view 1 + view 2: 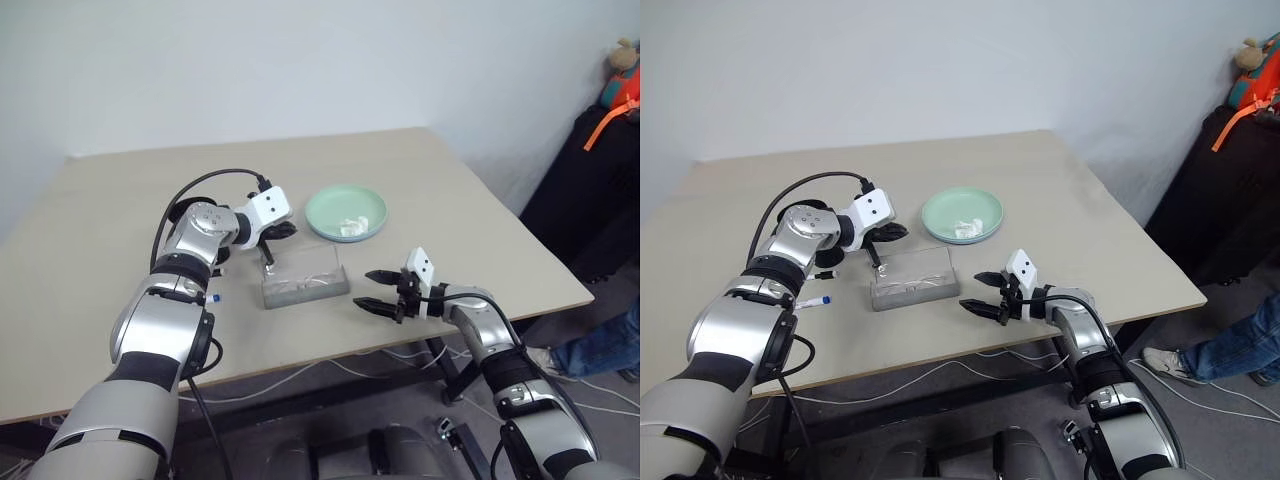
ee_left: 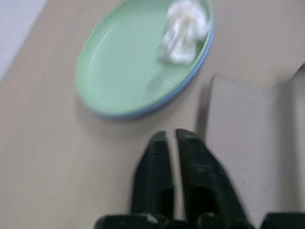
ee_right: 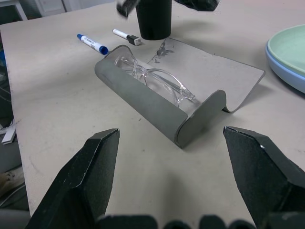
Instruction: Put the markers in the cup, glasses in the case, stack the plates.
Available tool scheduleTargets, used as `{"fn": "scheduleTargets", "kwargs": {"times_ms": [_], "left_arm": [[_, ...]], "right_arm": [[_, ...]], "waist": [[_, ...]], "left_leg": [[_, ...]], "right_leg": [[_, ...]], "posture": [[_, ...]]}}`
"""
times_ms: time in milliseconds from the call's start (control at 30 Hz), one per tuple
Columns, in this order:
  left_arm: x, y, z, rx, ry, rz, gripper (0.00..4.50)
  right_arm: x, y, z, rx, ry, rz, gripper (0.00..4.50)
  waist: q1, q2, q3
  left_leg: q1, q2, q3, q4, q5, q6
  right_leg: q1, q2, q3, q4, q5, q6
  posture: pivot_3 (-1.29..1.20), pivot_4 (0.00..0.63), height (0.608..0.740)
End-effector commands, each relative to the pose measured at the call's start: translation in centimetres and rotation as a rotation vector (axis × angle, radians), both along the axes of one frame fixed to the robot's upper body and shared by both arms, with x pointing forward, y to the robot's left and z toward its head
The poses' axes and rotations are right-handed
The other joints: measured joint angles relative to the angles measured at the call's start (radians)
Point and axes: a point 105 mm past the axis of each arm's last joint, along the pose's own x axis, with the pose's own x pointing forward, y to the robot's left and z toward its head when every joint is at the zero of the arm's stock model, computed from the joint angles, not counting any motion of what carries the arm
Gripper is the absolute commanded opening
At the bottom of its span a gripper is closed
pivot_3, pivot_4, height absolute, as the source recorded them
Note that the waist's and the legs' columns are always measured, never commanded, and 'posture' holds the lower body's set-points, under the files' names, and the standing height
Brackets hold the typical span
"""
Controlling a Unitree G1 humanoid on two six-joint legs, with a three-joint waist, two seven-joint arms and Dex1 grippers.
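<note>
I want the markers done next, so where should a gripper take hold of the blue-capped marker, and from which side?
Grip the blue-capped marker on its white barrel, mid-length, probably from straight above, fingers across it. It lies flat on the table, apart from the black-capped marker.

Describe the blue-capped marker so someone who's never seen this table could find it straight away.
Start at the open grey case holding the glasses. Behind it stands the black cup, with two white markers lying beside it. The blue-capped marker lies farther from the cup; the other marker has a black cap.

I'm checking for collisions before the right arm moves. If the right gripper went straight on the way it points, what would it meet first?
Most likely the open grey case with the glasses in it: it lies straight ahead of the right gripper, whose jaws stand wide open.
</note>
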Motion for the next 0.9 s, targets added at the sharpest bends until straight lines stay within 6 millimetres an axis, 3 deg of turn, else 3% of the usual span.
{"fn": "scheduleTargets", "kwargs": {"times_ms": [33,300,500,700,900], "left_arm": [[0.0,0.3,-0.1,0.042,0.010,-0.005,0.01],[1.0,1.6,-1.2,0.240,-0.139,0.072,0.01],[0.5,2.6,-3.7,0.410,-0.155,0.066,0.01],[-0.1,2.0,-3.6,0.171,-0.004,0.126,0.01],[0.2,1.9,-1.3,-0.071,0.055,0.172,0.01]], "right_arm": [[0.5,0.5,1.5,0.024,-0.053,0.016,3.79],[0.6,0.5,1.5,0.021,-0.054,0.012,3.79],[0.7,0.6,1.6,0.026,-0.058,0.005,3.79],[0.4,0.3,1.3,0.025,-0.055,0.000,3.79],[0.5,0.4,1.3,0.025,-0.053,0.000,3.79]], "waist": [[0.000,0.000,0.000],[0.000,0.000,0.000],[0.000,0.000,0.000],[0.001,0.000,0.000],[0.000,0.000,0.000]], "left_leg": [[0.000,0.000,0.000,0.000,0.000,0.000],[0.000,0.000,0.000,0.000,0.000,0.000],[0.000,0.000,0.000,0.000,0.000,0.000],[0.000,0.000,0.000,0.000,0.000,-0.001],[0.000,0.000,0.000,0.000,0.000,-0.001]], "right_leg": [[0.000,0.000,0.000,0.000,0.000,0.000],[0.000,0.000,0.000,0.000,0.000,0.000],[0.000,0.000,0.000,0.000,0.000,0.000],[0.000,0.000,0.000,0.000,0.000,0.000],[0.000,-0.001,-0.001,0.000,0.000,0.000]], "posture": [[0.00,0.000,0.740],[0.00,0.000,0.740],[0.00,0.000,0.740],[0.00,0.000,0.740],[0.00,0.000,0.740]]}}
